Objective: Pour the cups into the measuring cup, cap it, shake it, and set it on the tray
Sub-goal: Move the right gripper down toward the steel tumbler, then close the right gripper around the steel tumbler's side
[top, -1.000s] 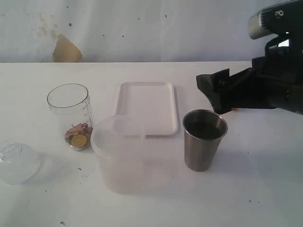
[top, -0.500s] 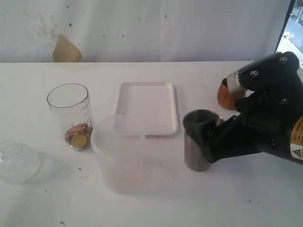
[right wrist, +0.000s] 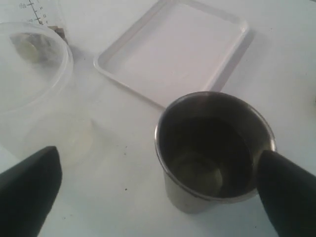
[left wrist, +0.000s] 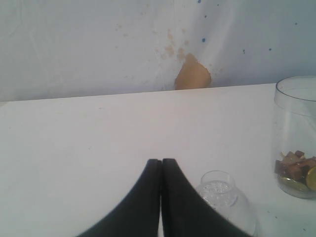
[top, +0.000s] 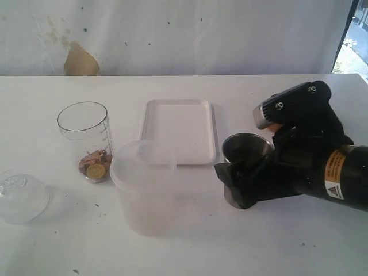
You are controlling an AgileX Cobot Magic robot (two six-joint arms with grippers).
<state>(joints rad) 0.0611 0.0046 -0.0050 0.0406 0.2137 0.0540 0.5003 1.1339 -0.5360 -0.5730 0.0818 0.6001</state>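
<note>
Right gripper [right wrist: 158, 192] jaws spread wide either side of the steel tumbler [right wrist: 212, 148] just beside the tray [right wrist: 173, 49], likely lining up a grab for pouring, while the left gripper [left wrist: 161, 197] sits pressed shut near the cap [left wrist: 217, 190]

R arm [top: 307, 152] matte blk, silver end-cap [top: 265, 117] w/ screws; orange warning label [top: 333, 172] below end-cap. Fingers [right wrist: 29, 192] blk, tapered wedges.

**Right arm dropped to the steel tumbler**
The right gripper [right wrist: 157, 155] swung down and inward from over the far right corner of the tabletop [top: 52, 247]. Its wide-spread jaws ended up on either side of the steel tumbler [top: 247, 150]. The arm's body came in front of the brown cup [top: 265, 128] near the right edge, leaving only a sliver showing.
</note>
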